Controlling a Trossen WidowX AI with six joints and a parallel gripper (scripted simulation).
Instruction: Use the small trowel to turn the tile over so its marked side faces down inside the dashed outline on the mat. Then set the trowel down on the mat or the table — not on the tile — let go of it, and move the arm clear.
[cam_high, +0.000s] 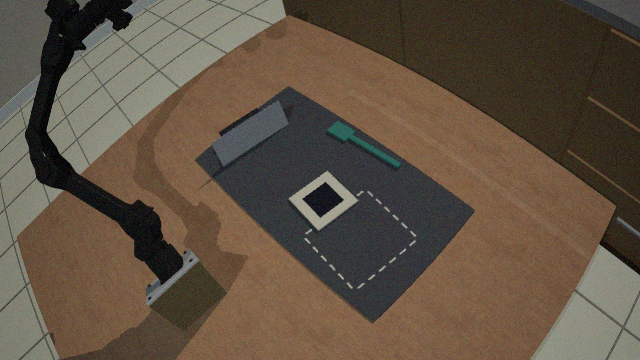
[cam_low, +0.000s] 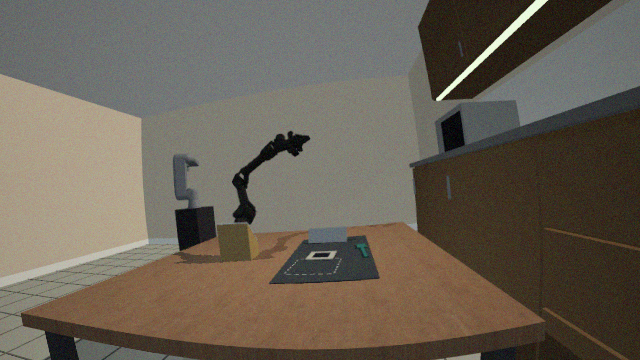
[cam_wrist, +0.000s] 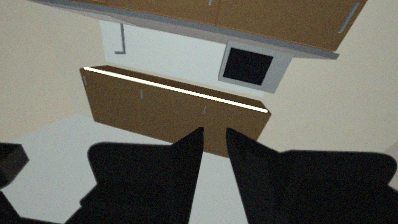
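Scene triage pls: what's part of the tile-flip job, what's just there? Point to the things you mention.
Job:
- green trowel (cam_high: 342, 131) (cam_low: 363, 249)
- cream-framed tile (cam_high: 304, 200) (cam_low: 311, 256), dark square up
- dark mat (cam_high: 250, 200) (cam_low: 360, 270) with dashed outline
- black arm's gripper (cam_wrist: 214, 132)

Not named in the task:
- grey slanted block (cam_high: 252, 134) (cam_low: 327, 235)
- microwave (cam_low: 490, 125) (cam_wrist: 226, 65)
- grey arm on black pedestal (cam_low: 186, 227)

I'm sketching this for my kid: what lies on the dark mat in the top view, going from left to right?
Grey slanted plate → pale tile with a dark square → green trowel
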